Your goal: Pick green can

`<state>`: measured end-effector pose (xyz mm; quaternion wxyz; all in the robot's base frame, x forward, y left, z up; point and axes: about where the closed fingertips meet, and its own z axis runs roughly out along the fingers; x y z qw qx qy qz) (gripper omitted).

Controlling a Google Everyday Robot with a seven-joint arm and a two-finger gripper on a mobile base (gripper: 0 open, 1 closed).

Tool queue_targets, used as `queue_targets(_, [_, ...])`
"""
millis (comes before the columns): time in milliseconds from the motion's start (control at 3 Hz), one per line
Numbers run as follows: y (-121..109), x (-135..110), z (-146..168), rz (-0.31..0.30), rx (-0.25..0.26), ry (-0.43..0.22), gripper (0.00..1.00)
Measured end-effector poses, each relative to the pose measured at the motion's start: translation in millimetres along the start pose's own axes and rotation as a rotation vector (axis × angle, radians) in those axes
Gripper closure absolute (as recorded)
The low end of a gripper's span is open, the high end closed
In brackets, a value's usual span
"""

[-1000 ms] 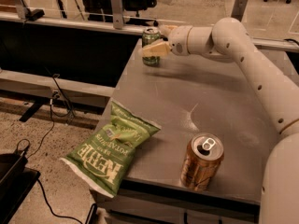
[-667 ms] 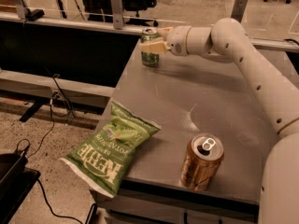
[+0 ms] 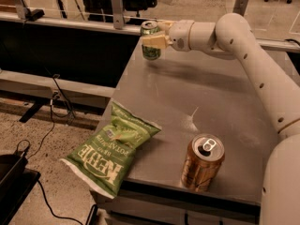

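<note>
Grey metal counter (image 3: 220, 97) fills most of the view, with speckled floor (image 3: 28, 139) and a loose cable (image 3: 58, 97) beyond its left edge and dark furniture behind its far edge. White arm (image 3: 253, 55) comes in from the right edge and reaches across to the far left corner. Near the front left corner lies a flat green chip bag (image 3: 112, 149), with part of it hanging over the left edge. A copper-brown can (image 3: 202, 165) stands upright close to the front edge, well apart from the arm.

At the far left corner the green can (image 3: 151, 53) is upright inside the gripper (image 3: 153, 37), whose fingers (image 3: 154, 41) are closed around its middle, one pale pad across the front of the can. A soft shadow sits on the counter just under and to the right of the can, so it looks clear of the surface, though only just.

The grasp looks done and the lift looks to be under way. The next move calls for a straight rise with the grip kept firm and the can level, away from the rail behind the far edge.

Against the picture from a second ago, the can and gripper sit a little higher over the same corner. The bag and the brown can have not moved.
</note>
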<state>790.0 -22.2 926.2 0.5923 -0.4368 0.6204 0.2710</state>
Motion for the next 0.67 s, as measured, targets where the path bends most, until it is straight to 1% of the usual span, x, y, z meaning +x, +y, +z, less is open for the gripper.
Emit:
queue_targets(333, [-3.5,-24.2,-7.7,-0.011,-0.014,-0.064,1.0])
queue_targets(667, [-0.7,-36.1,-7.5,0.01,-0.078,-0.064,1.0])
